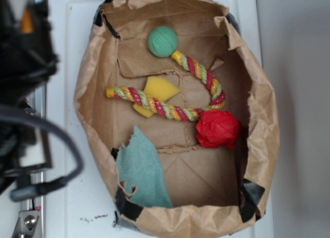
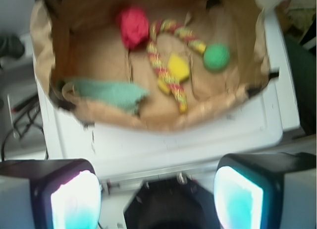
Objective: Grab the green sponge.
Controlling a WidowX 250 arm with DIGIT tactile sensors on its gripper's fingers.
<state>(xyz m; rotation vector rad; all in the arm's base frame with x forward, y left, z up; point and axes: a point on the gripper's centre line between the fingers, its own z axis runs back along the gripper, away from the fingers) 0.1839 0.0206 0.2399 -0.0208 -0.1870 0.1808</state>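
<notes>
While the fingers [image 2: 74, 201] stand wide apart with nothing between them, the gripper [image 2: 158, 199] hangs outside the shallow brown paper-bag tray [image 1: 263, 130], above the white surface [image 1: 72, 42] that carries it; no contact with anything. Target: thin, flat green sponge sheet with a ragged edge [image 1: 142, 168], lying in one corner of the tray, one long side against the tray wall, its far end riding up onto the crumpled rim. Wrist view is blurred but confirms it in the tray corner nearest the gripper [image 2: 106, 92]. Also in the tray: striped rope toy [image 1: 170, 110] across the middle, yellow foam wedge [image 1: 161, 87] under the rope, round green knitted ball [image 1: 163, 41] at the tray's far end, crumpled red ball [image 1: 218, 129] by the opposite wall. All lie apart from the target. Judgement: sheet is light, soft and floppy; it will fold and compress, with no breakage risk. Best hold looks like the free pointed end toward the tray's middle, pinched across the thickness, away from the wall so the paper is not caught.
</notes>
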